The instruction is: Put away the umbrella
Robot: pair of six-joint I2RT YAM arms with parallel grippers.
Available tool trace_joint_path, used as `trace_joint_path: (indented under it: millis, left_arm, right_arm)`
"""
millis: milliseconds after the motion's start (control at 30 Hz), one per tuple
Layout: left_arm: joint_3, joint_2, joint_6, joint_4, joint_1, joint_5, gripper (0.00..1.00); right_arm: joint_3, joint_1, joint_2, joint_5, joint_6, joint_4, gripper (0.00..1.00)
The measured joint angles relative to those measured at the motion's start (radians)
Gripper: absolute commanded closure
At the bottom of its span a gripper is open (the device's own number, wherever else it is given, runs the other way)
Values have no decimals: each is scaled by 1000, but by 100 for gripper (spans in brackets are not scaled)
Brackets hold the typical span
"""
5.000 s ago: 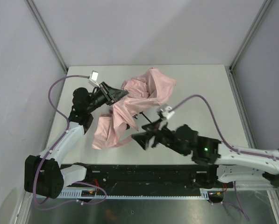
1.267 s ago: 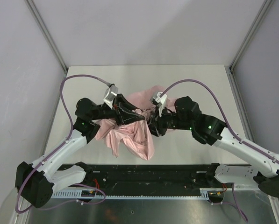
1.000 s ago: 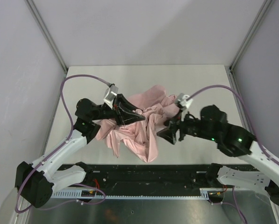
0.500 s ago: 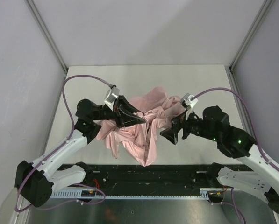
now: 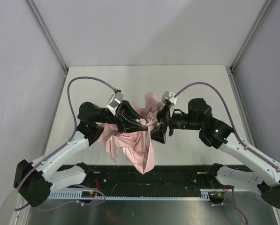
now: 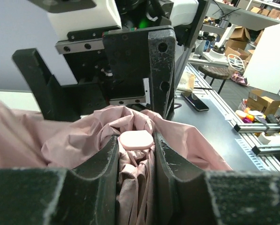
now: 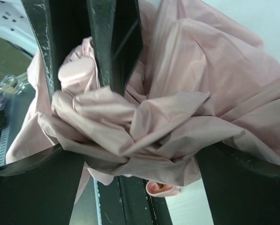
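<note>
From above, the umbrella (image 5: pixel 136 149) is a crumpled pink bunch in the middle of the table (image 5: pixel 196 79). The left gripper (image 5: pixel 139 123) meets it from 9 o'clock and the right gripper (image 5: pixel 158 130) from 3 o'clock. Loose cloth hangs toward 6 o'clock.

In the left wrist view, the left gripper (image 6: pixel 135 143) pinches the umbrella (image 6: pixel 60 140). A small flat pink cap (image 6: pixel 136 139) sits between its fingers. The right gripper (image 6: pixel 100 89) stands behind at 12 o'clock with its fingers spread wide.

In the right wrist view, the right gripper (image 7: pixel 135 154) is spread wide, with one finger at 7 o'clock and one at 5 o'clock. The bunched umbrella (image 7: pixel 177 108) fills the space between them. At 11 o'clock the left gripper (image 7: pixel 86 70) squeezes the cloth around the pink cap (image 7: pixel 74 74).
</note>
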Motion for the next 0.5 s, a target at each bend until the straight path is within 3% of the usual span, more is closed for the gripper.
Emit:
trace_joint_path:
  millis: [433,500]
  left_arm:
    - [0,0,-76,71,-76,39,100]
    - [0,0,-87,85,-89,45,100]
  right_arm:
    - [-39,69,112,-262,-9,286,1]
    - [-60,78,112,-284,6,344,4]
